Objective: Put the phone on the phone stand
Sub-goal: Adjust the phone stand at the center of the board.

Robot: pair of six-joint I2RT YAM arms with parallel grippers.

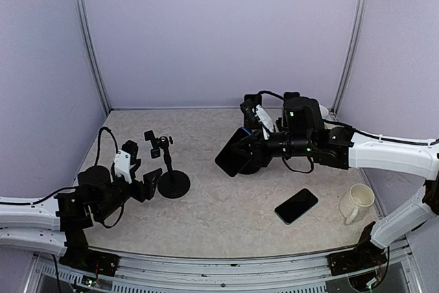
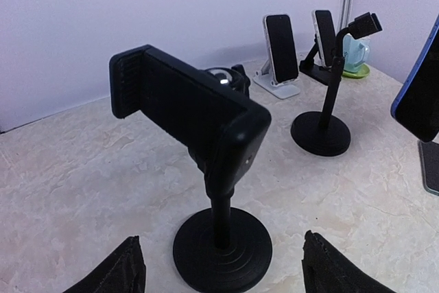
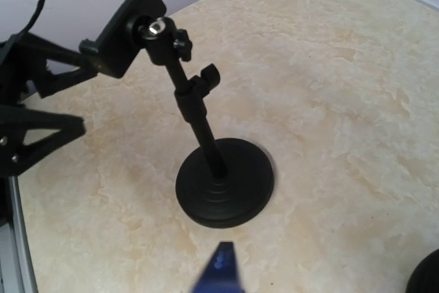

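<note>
1 tipping risk.
Right gripper [image 1: 251,149] holds phone [image 1: 233,155] mid-frame, left gripper [image 1: 145,182] open; skewed entry could topple phone stand [image 1: 173,184].

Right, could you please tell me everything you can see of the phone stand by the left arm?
The phone stand is matt black, seemingly plastic and metal: a round ridged base flat on the marble-look table, a thin upright pole with an adjusting knob, and a ribbed clamp tilted on top, empty. The open left gripper flanks the base without touching it.
</note>
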